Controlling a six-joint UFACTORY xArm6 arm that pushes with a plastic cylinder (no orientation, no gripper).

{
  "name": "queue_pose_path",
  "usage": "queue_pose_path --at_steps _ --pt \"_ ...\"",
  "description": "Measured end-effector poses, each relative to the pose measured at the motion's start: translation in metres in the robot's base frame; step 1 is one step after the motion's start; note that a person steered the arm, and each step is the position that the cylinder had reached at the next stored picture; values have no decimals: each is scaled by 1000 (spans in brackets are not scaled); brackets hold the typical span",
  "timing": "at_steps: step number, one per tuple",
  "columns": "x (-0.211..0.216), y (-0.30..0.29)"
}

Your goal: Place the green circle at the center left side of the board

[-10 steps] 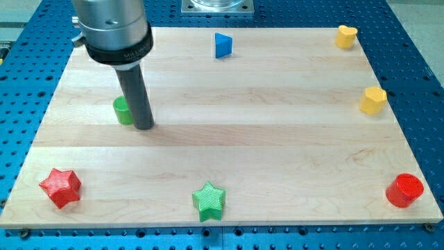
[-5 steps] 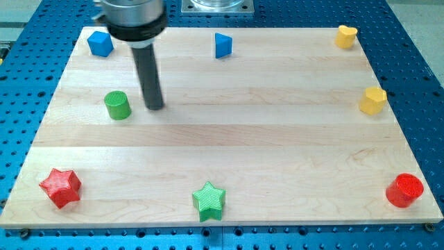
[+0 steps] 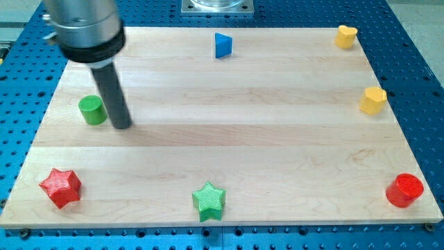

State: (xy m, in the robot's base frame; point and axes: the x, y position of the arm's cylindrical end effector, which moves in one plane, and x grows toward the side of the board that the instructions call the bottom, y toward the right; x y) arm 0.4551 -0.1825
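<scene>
The green circle [image 3: 91, 110], a short green cylinder, stands on the wooden board [image 3: 229, 139] near the view's left edge, about mid-height. My tip [image 3: 121, 126] rests on the board just to the right of the green circle, touching or nearly touching its side. The dark rod rises up and left from the tip to the grey arm body, which hides the board's top left corner.
A red star [image 3: 61, 187] lies at the bottom left and a green star [image 3: 209, 200] at the bottom middle. A blue triangle [image 3: 222, 45] sits top middle. Two yellow blocks [image 3: 346, 35] [image 3: 372, 101] are at the right, a red cylinder [image 3: 404, 190] at bottom right.
The green circle has slid left by about forty pixels. My tip swung away to the right, then came back left and down against the circle. The blue block at top left is now hidden.
</scene>
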Motion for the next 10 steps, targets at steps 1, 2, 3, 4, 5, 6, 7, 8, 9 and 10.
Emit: queue_pose_path --at_steps 1,2,3,4,5,6,7,8,9,10 --pt "-1 -28" --pt "-1 -29" --pt "-7 -2" --pt "-12 14" --pt "-36 19" --pt "-39 0" --pt "-39 -15" --pt "-39 -22" --pt "-39 -23" --pt "-39 1"
